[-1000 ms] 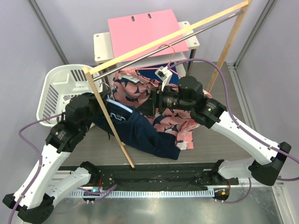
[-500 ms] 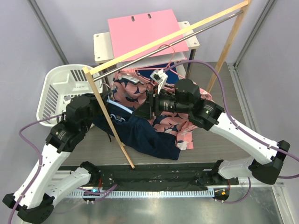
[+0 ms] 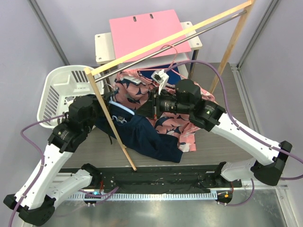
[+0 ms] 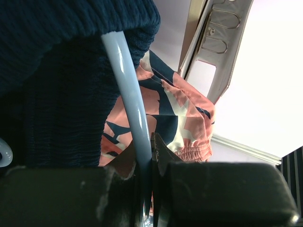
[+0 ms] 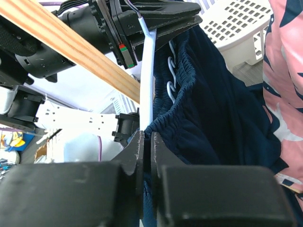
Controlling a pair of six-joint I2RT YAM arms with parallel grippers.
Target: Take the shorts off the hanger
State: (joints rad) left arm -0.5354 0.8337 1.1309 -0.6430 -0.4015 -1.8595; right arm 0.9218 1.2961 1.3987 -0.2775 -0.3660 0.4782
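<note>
The dark navy shorts (image 3: 147, 137) hang from a pale blue hanger (image 4: 130, 94) and trail onto the table. My left gripper (image 4: 144, 142) is shut on the hanger's bar, just under the navy waistband (image 4: 57, 94). In the right wrist view, my right gripper (image 5: 146, 137) is shut on the edge of the navy shorts' waistband (image 5: 213, 109), right beside the hanger (image 5: 147, 80). The salmon pink printed shorts (image 3: 137, 92) hang behind, also showing as pink shorts (image 4: 175, 113) in the left wrist view. From above, the right gripper (image 3: 142, 109) is at the waistband, a little way from the left gripper (image 3: 108, 101).
A slanted wooden frame post (image 3: 111, 123) crosses in front of the left arm, with a wooden bar and a metal rail (image 3: 189, 35) overhead. A white laundry basket (image 3: 59, 90) stands at the left. A pink board (image 3: 147, 30) lies on a white stand at the back.
My right gripper has moved a little left towards the hanger and closed on the navy waistband. The left gripper has kept its hold on the hanger.
</note>
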